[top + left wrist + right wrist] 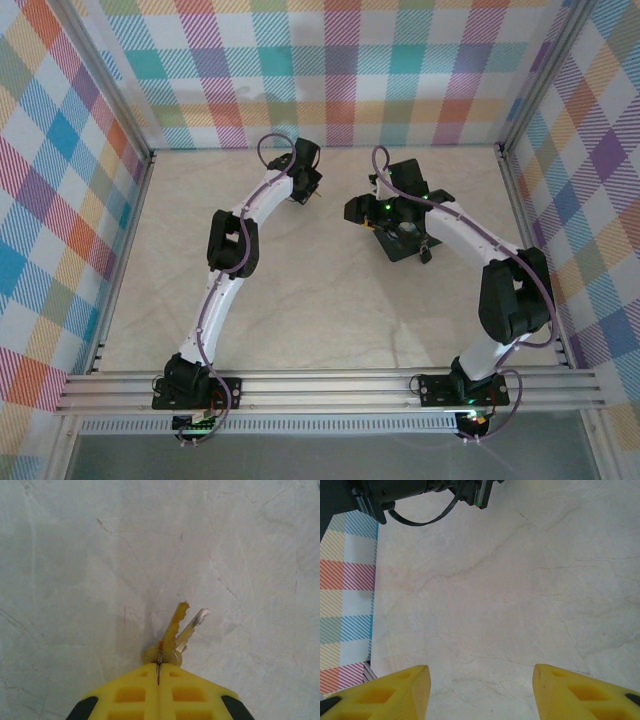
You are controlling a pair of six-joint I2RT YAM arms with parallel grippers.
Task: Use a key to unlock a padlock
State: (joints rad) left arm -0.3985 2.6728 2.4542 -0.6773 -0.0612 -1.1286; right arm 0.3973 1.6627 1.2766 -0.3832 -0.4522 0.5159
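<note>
My left gripper [159,672] is shut on the head of the key [176,622], a yellowish toothed blade pointing up and away over the table. A second, silvery key [195,622] fans out beside it from the same ring. From above, this gripper [312,190] sits at the far middle of the table. My right gripper [479,692] is open, with bare table between its yellow fingers [405,687]. In the top view it [352,210] hangs right of centre. A small dark piece that looks like the padlock [425,253] lies by a black base [392,243] under the right arm.
The pale marbled table [320,300] is ringed by plaid walls [60,200] with metal posts. The left arm's black wrist and cable [420,495] cross the top of the right wrist view. An aluminium rail [330,388] runs along the near edge.
</note>
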